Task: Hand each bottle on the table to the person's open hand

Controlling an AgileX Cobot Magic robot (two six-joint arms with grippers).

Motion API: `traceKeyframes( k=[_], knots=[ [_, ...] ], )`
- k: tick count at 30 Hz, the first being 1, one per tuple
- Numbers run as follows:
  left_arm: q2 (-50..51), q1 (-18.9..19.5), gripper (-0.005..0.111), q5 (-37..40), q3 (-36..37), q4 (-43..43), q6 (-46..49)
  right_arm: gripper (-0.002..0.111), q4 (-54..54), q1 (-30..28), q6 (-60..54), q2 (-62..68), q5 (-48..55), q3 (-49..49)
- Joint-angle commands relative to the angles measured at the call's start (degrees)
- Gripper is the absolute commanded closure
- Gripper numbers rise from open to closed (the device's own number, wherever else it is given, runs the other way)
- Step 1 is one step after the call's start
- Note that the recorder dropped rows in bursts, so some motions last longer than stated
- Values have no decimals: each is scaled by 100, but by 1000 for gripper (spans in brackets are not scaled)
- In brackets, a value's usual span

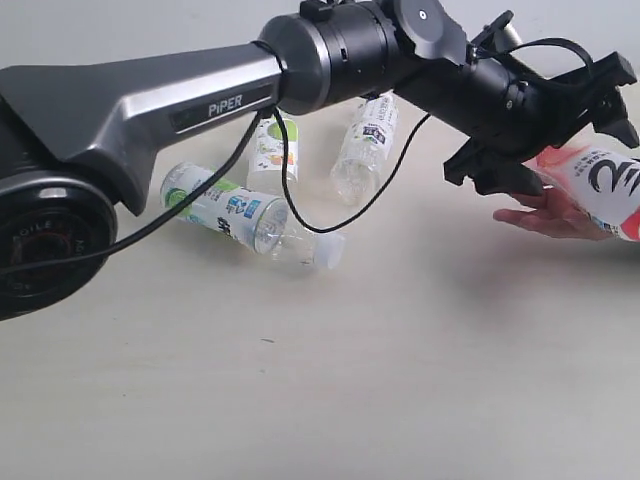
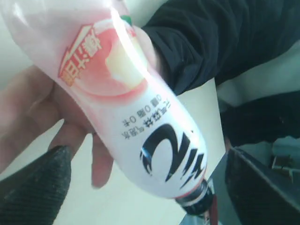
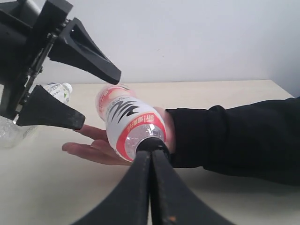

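Note:
The pink-and-red bottle (image 1: 600, 190) (image 2: 140, 122) (image 3: 129, 122) lies across the person's open hand (image 1: 545, 215) (image 2: 28, 103) (image 3: 89, 149), palm up at the right of the table (image 1: 400, 380). My left gripper (image 1: 575, 160) (image 2: 147, 187) (image 3: 101, 101) has reached across and stands open around the bottle, its fingers clear of it on both sides. My right gripper (image 3: 151, 147) is shut, and its tips hide only the lower part of the bottle's black cap. Two green-and-white bottles (image 1: 225, 205) (image 1: 272, 150) and the white-and-blue one (image 1: 365, 145) stay on the table at the back left.
The person's dark sleeve (image 3: 234, 140) runs in from the right just above the tabletop. The left arm (image 1: 200, 100) spans the upper part of the exterior view, with its cable (image 1: 300, 210) hanging down over the lying bottles.

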Motion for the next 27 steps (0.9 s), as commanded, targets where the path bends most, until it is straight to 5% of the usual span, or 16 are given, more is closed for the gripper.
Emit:
traceKeyframes(
  k=[1, 6, 10, 19, 27],
  knots=[
    [-247, 91, 25, 613, -32, 109, 535, 108, -30, -31, 32, -31, -29, 27],
    [-573, 138, 63, 1144, -32, 283, 1135, 108, -30, -31, 32, -31, -29, 27],
    [-851, 152, 107, 1491, -32, 663, 1279, 108, -30, -31, 32, -31, -29, 27],
    [-1345, 141, 106, 2033, 205, 2102, 1364, 108, -30, -31, 32, -31, -29, 27],
    [-2167, 141, 106, 1397, 1717, 2816, 1373, 108, -30, -31, 32, -31, -29, 27]
  ],
)
